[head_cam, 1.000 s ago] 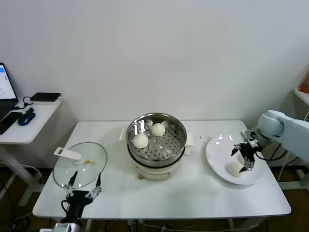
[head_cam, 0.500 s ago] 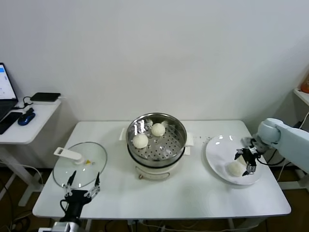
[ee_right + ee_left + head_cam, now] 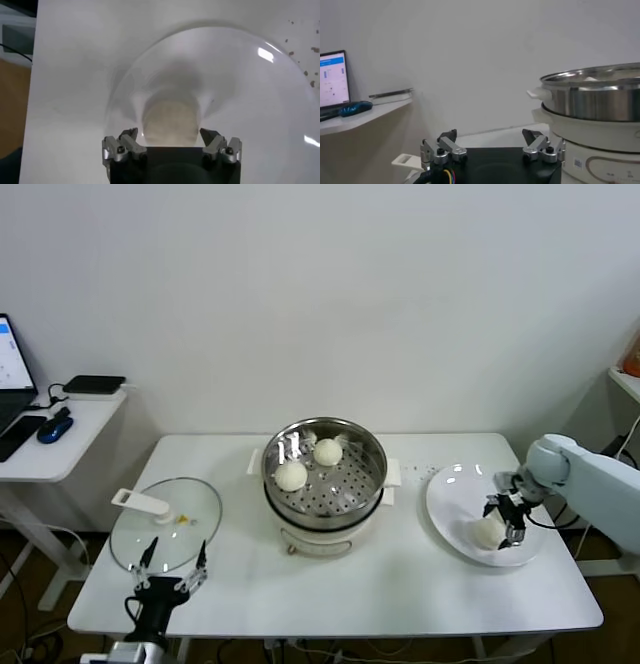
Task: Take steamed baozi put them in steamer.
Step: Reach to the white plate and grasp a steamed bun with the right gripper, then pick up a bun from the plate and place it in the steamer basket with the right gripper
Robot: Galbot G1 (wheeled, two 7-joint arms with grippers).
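Two steamed baozi (image 3: 291, 476) (image 3: 327, 451) lie in the shiny steamer (image 3: 352, 484) at the table's middle. A third baozi (image 3: 487, 533) rests on the white plate (image 3: 455, 494) at the right. My right gripper (image 3: 505, 522) is low over that plate, open, with one finger on each side of the bun and not squeezing it. The right wrist view shows this baozi (image 3: 170, 120) between the spread fingertips of the right gripper (image 3: 169, 133). My left gripper (image 3: 176, 556) waits open at the front left, and the left wrist view shows it (image 3: 490, 135) beside the steamer (image 3: 592, 95).
A round glass lid (image 3: 165, 524) with a white handle lies at the front left, just ahead of the left gripper. A side desk (image 3: 60, 424) with a laptop and small devices stands off to the left. Dark crumbs (image 3: 305, 60) speckle the table past the plate (image 3: 240, 85).
My right gripper has come down and in over the plate, from just above the baozi to straddling it. The left arm and the buns have not moved.
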